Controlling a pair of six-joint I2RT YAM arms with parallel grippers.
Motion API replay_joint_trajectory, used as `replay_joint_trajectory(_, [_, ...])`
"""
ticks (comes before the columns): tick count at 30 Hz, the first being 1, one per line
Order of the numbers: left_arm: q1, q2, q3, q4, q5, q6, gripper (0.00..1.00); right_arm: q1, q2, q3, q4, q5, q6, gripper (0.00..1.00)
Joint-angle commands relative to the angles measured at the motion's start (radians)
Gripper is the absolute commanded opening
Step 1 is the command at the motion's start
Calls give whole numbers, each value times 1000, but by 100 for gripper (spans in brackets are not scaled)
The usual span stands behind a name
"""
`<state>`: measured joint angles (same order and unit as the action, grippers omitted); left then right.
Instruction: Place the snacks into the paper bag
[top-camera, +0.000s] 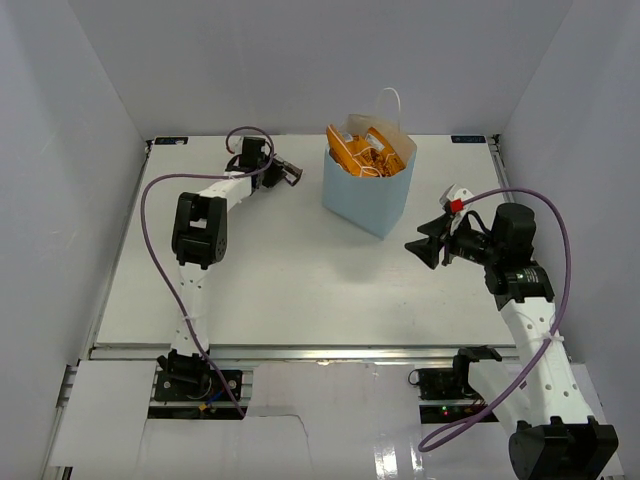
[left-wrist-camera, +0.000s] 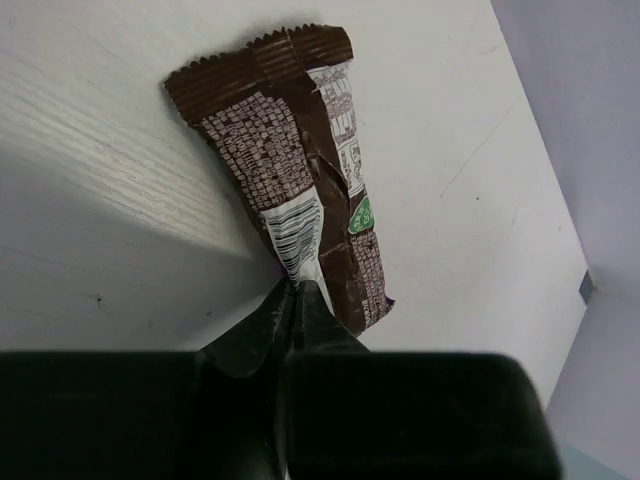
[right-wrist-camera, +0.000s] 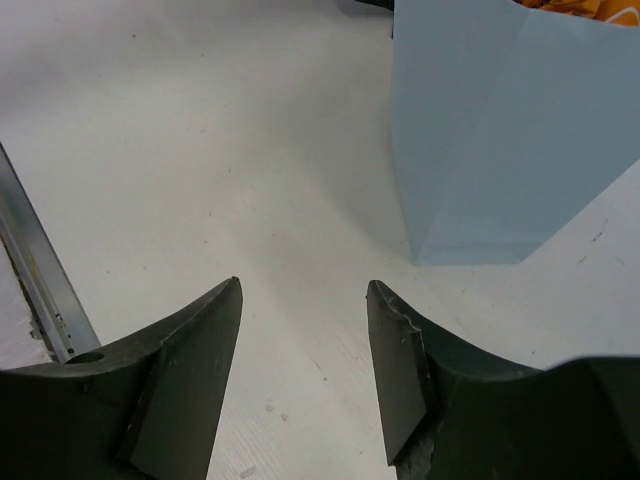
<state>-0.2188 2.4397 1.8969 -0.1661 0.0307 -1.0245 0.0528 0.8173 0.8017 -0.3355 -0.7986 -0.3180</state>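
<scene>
The dark brown bar lies flat on the white table, and my left gripper is shut on its near edge beside the barcode. From above, that gripper sits at the back left, to the left of the paper bag. The bag stands upright, light blue, with a large orange bag and other packets inside. My right gripper hovers to the right of the bag, open with nothing between its fingers. In the right wrist view the paper bag rises beyond and to the right of the open gripper.
A small red and white thing shows just behind the right gripper; it belongs to the arm. White walls close in the table on three sides. A metal rail runs along the table's edge.
</scene>
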Motion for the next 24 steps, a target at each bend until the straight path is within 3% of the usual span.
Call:
replay_joint_trajectory(1, [4, -49, -42, 49, 3, 49, 9, -5, -18, -18, 76, -50, 4, 59])
replay_joint_trajectory(3, [4, -99, -111, 89, 8, 130, 1, -7, -27, -22, 79, -57, -1, 59])
replay_joint_trajectory(9, [4, -466, -356, 284, 21, 433, 0, -7, -43, -27, 82, -19, -7, 59])
replay_joint_trajectory(12, [4, -600, -451, 318, 67, 504, 0, -13, -52, -27, 84, 4, -6, 59])
replay_joint_trajectory(17, [-7, -819, -496, 335, 218, 575, 0, -24, -70, -35, 93, 39, -3, 59])
replay_joint_trajectory(24, [-111, -903, -403, 329, 344, 601, 0, -36, -83, -44, 102, 62, 2, 59])
